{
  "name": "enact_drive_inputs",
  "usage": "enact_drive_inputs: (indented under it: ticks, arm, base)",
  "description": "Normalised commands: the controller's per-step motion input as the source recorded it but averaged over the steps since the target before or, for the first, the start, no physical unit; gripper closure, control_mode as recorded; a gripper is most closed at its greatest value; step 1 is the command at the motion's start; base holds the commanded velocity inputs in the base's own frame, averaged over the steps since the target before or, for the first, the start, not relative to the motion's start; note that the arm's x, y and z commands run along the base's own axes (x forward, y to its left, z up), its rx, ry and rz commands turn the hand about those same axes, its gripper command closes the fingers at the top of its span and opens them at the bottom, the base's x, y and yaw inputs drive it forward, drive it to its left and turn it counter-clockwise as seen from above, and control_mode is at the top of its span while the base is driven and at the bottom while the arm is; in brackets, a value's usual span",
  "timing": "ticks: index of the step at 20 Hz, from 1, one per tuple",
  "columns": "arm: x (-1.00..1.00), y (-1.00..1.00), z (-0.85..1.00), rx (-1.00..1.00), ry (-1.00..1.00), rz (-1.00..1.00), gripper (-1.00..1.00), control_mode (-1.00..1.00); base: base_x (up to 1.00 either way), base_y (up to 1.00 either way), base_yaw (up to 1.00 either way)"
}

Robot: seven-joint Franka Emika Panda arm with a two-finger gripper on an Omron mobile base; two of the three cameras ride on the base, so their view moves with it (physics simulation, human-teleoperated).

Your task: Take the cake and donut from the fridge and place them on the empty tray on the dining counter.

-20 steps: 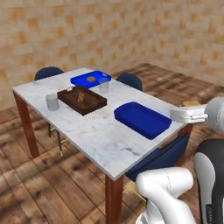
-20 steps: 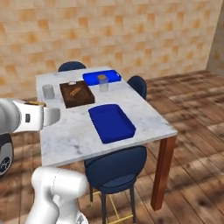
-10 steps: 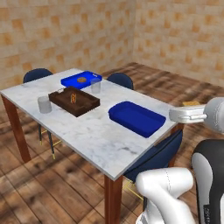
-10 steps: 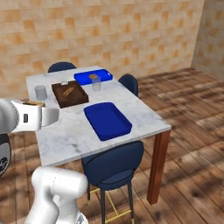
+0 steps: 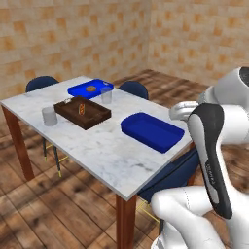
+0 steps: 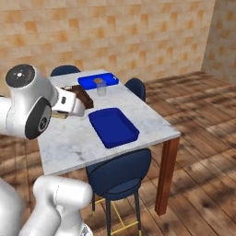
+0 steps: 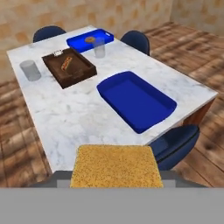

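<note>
My gripper (image 7: pixel 116 177) is shut on the cake (image 7: pixel 116 166), a golden-tan square block low in the hand view. It hangs above the near edge of the dining counter (image 7: pixel 65 118), short of the empty tray (image 7: pixel 135 100), a deep-blue rectangle with a low rim. In the left base view the hand (image 5: pixel 182 111) is just right of the empty tray (image 5: pixel 153 131). In the right base view it (image 6: pixel 69 102) is above the counter (image 6: pixel 69 143), left of the tray (image 6: pixel 113 126). The donut and the fridge are out of view.
At the counter's far end lie a blue tray with a round brown food (image 5: pixel 90 89), a clear glass (image 5: pixel 106 96), a dark brown wooden tray (image 5: pixel 82 112) and a grey cup (image 5: pixel 49 116). A blue chair (image 6: pixel 120 173) is tucked under the near edge.
Both base pictures have shifted, so the base has moved. The arm has swung across toward the counter, the cake still in the gripper.
</note>
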Motion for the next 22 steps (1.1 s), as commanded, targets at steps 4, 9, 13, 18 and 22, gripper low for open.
enact_drive_inputs:
  ticks: [4, 9, 13, 18, 22]
  arm:
    - [0.96, 0.00, -0.48, 0.00, 0.11, 0.00, 1.00, -1.00]
    - [0.78, 0.00, -0.61, 0.00, 0.00, 0.00, 1.00, -1.00]
    - [0.79, 0.00, -0.50, -0.02, 0.00, 0.00, 1.00, -1.00]
    - [0.94, -0.01, -0.49, 0.00, 0.03, 0.00, 1.00, -1.00]
    - [0.59, -0.01, -0.52, -0.03, 0.00, 0.01, 1.00, -1.00]
  base:
    - [0.00, 0.00, 0.00]
    - [0.00, 0.00, 0.00]
    - [0.00, 0.00, 0.00]
    - [0.00, 0.00, 0.00]
    - [0.00, 0.00, 0.00]
